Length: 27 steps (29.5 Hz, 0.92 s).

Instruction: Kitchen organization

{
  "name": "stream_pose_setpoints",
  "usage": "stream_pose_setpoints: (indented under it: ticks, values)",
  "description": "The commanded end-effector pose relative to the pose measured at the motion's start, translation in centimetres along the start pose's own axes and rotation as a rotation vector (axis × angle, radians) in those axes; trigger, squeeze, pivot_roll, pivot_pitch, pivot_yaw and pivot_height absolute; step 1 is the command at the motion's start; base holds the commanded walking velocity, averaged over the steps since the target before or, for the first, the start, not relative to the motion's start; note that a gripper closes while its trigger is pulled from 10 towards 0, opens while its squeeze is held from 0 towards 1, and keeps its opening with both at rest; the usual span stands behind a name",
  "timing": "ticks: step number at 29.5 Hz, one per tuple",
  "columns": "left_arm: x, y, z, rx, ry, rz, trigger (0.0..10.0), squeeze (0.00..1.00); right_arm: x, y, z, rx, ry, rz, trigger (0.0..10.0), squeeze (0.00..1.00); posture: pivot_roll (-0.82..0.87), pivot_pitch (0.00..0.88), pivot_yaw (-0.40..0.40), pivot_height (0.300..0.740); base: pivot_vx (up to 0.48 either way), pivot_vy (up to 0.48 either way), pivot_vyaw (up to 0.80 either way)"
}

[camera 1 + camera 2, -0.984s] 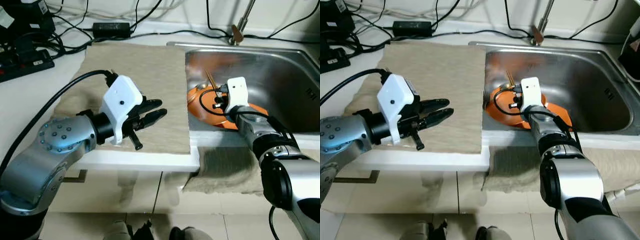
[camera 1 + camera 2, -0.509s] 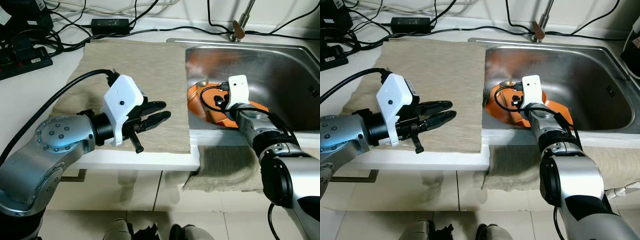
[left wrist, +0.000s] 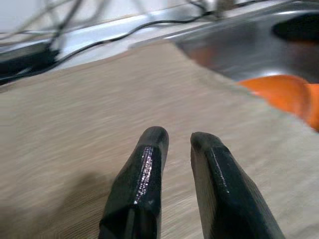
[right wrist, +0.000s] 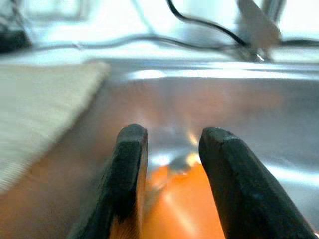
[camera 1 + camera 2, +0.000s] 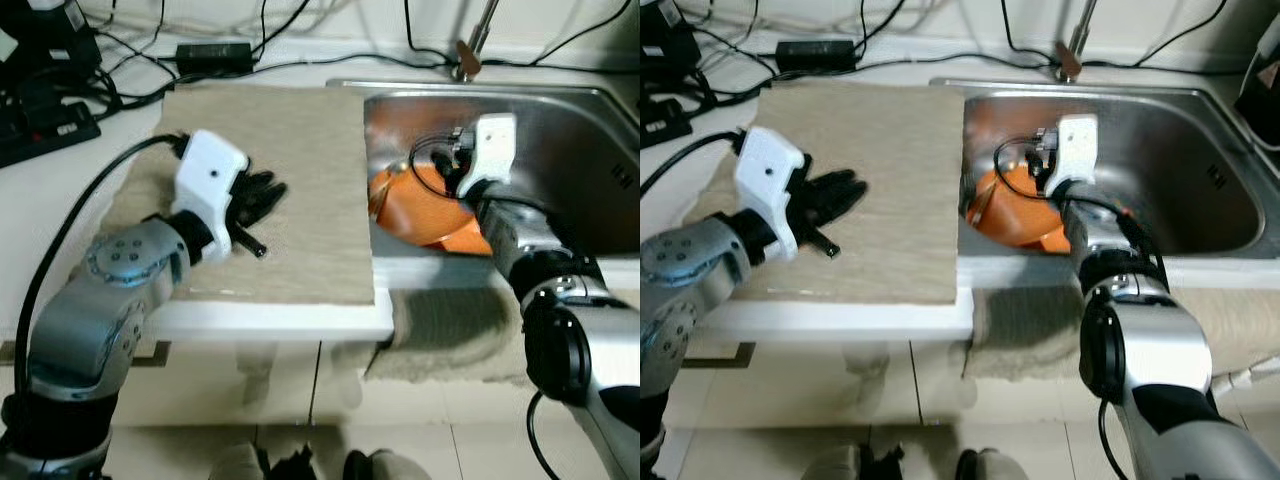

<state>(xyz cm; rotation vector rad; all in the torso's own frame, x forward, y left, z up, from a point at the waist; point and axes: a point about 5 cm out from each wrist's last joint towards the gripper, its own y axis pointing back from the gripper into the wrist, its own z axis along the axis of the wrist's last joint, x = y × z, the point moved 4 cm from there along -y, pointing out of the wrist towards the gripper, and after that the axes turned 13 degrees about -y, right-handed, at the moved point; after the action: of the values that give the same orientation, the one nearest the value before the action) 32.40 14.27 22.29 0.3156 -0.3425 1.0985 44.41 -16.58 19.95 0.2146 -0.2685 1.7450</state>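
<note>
An orange plate [image 5: 415, 205] is in the steel sink [image 5: 575, 150], lying flat near the sink's left wall. My right gripper [image 4: 172, 134] is held nearly level over the sink, its fingers above the plate with orange in view between them and a metal glint beyond. On the counter lies a beige mat [image 5: 300, 120]. Just above it hovers my left gripper [image 3: 179, 139], its two black fingers [image 5: 262, 190] close together and holding nothing.
Cables, a black adapter [image 5: 212, 52] and a power strip [image 5: 45, 125] lie along the back and left of the counter. The faucet [image 5: 470, 45] rises behind the sink. A grey towel [image 5: 450, 325] hangs over the counter's front edge below the sink.
My right gripper has risen and moved farther over the sink, and the orange plate still lies as it did. My left gripper has drawn back to the left over the mat.
</note>
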Motion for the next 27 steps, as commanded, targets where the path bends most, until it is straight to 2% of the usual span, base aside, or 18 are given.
stream_pose_setpoints:
  ticks: [1,3,6,8,9,10,11,14,16,19,27]
  values:
    - [0.8,0.2,-0.1,-0.002,-0.016,0.066,10.0,0.00,0.8,0.3,1.1,-0.059,-0.049,0.040,10.0,0.00,-0.01,0.000,-0.030,0.740,0.000,0.000,0.00]
    - [1.4,0.0,0.2,-0.030,-0.044,0.132,10.0,0.00,1.9,2.1,2.3,-0.127,-0.081,0.087,10.0,0.00,-0.01,0.000,-0.042,0.740,0.000,0.000,0.00]
    - [2.8,0.4,1.4,-0.099,0.009,0.263,10.0,0.00,2.8,6.0,3.2,-0.187,-0.102,0.111,10.0,0.00,-0.03,0.000,-0.042,0.740,0.000,0.000,0.00]
    - [2.8,0.8,1.4,-0.104,0.027,0.282,10.0,0.00,3.5,7.5,3.0,-0.200,-0.111,0.121,10.0,0.00,-0.03,0.000,-0.035,0.740,0.000,0.000,0.00]
    - [2.8,0.8,1.4,-0.104,0.027,0.282,10.0,0.00,3.5,7.5,3.0,-0.200,-0.111,0.121,10.0,0.00,-0.03,0.000,-0.035,0.740,0.000,0.000,0.00]
    - [2.1,1.1,0.8,-0.084,0.034,0.269,10.0,0.00,4.5,8.8,2.4,-0.207,-0.133,0.131,10.0,0.00,-0.05,0.000,-0.028,0.740,0.000,0.000,0.00]
    - [1.6,1.3,0.4,-0.083,0.046,0.255,10.0,0.00,5.0,9.4,2.0,-0.208,-0.139,0.134,10.0,0.00,-0.05,0.000,-0.026,0.740,0.000,0.000,0.00]
    - [0.9,1.4,0.2,-0.095,0.058,0.241,10.0,0.00,5.7,10.1,1.2,-0.194,-0.129,0.138,10.0,0.00,-0.06,0.000,-0.024,0.740,0.000,0.000,0.00]
    - [0.5,1.5,0.0,-0.093,0.097,0.243,10.0,0.00,6.7,10.7,0.5,-0.166,-0.077,0.166,10.0,0.00,-0.06,0.000,-0.020,0.740,0.000,0.000,0.00]
    - [0.2,1.3,0.0,-0.100,0.093,0.253,10.0,0.00,8.3,11.6,-0.4,-0.113,-0.075,0.214,10.0,0.00,-0.06,0.000,-0.022,0.740,0.000,0.000,0.00]
    - [0.2,1.3,0.0,-0.100,0.093,0.253,10.0,0.00,8.3,11.6,-0.4,-0.113,-0.075,0.214,10.0,0.00,-0.06,0.000,-0.022,0.740,0.000,0.000,0.00]
